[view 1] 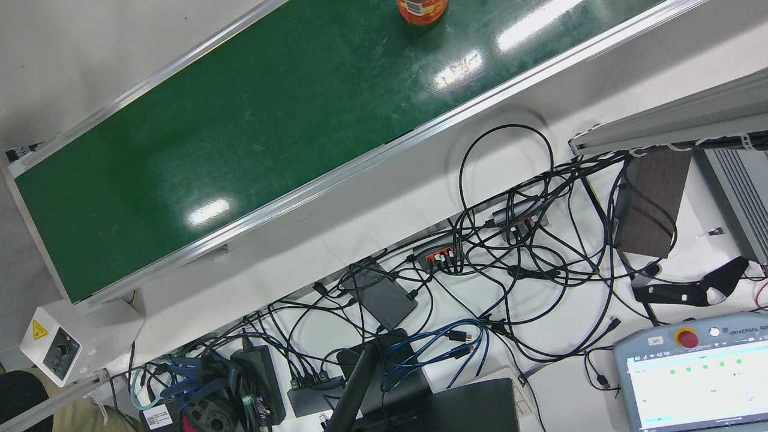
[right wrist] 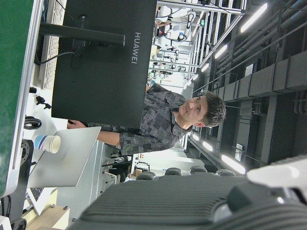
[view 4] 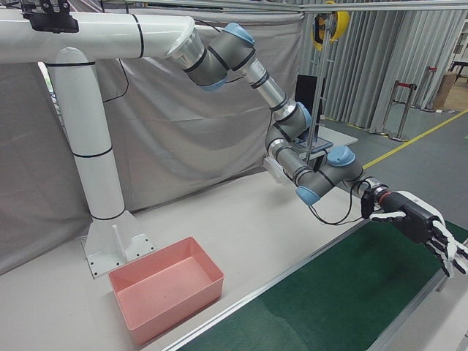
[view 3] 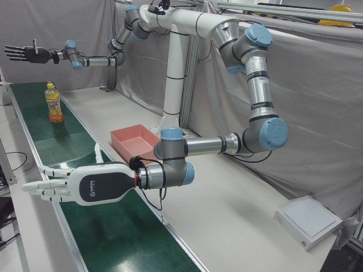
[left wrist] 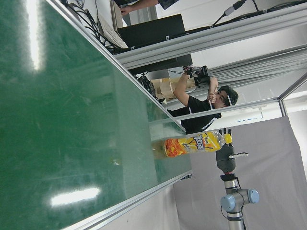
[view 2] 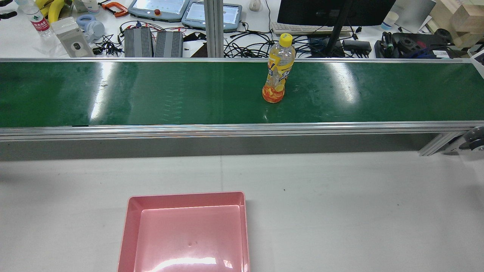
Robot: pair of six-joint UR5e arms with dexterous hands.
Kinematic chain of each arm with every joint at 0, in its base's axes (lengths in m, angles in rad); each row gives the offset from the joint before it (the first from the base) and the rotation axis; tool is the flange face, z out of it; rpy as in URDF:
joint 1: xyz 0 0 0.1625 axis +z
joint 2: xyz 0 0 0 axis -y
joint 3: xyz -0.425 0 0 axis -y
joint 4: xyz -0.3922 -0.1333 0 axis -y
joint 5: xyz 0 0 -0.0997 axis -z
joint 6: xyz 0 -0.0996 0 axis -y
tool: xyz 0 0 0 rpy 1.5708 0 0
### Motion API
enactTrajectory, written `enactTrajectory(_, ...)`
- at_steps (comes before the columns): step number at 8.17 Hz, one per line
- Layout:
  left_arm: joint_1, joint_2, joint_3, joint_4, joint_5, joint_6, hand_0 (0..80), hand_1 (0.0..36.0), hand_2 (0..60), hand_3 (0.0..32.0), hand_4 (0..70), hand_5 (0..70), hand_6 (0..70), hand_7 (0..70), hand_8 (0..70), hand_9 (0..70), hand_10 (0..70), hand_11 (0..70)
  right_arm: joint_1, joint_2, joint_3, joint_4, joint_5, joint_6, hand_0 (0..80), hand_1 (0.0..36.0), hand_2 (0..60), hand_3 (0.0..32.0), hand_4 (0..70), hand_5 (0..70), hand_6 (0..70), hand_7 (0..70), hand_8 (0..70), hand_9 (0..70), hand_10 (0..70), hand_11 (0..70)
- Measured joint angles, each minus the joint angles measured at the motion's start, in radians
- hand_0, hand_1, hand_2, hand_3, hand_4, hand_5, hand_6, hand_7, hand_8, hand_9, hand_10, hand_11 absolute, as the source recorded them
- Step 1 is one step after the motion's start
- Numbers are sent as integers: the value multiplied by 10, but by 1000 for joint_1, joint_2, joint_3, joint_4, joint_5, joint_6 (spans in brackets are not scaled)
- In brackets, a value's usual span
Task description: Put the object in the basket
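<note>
Rear view shows yellow-capped orange drink bottle [view 2: 277, 71] upright on green belt [view 2: 151, 94], pink plastic basket [view 2: 128, 226] near; none of my hands. Corner views: my left hand [view 3: 62, 184], right hand [view 4: 417, 223] spread open over belt, empty.

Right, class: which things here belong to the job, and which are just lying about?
Job: drink bottle, pink basket, left hand, right hand, both open.
Lying about: monitor, teach pendants, paper cup, bananas.

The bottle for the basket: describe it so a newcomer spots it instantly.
Find the long green conveyor belt. On it stands the bottle, upright and alone: clear plastic, yellow cap, yellow-orange label. The water bottle on the cluttered desk behind has a red label.
</note>
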Motion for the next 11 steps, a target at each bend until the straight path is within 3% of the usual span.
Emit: enactTrajectory(11,31,-41,60,-1,0,5,481,88,0,0,186,227,3,3,72,124,115,178,0,0,0,0,0,0,0,0,0,0,0,0,0,0,0,0,0,0)
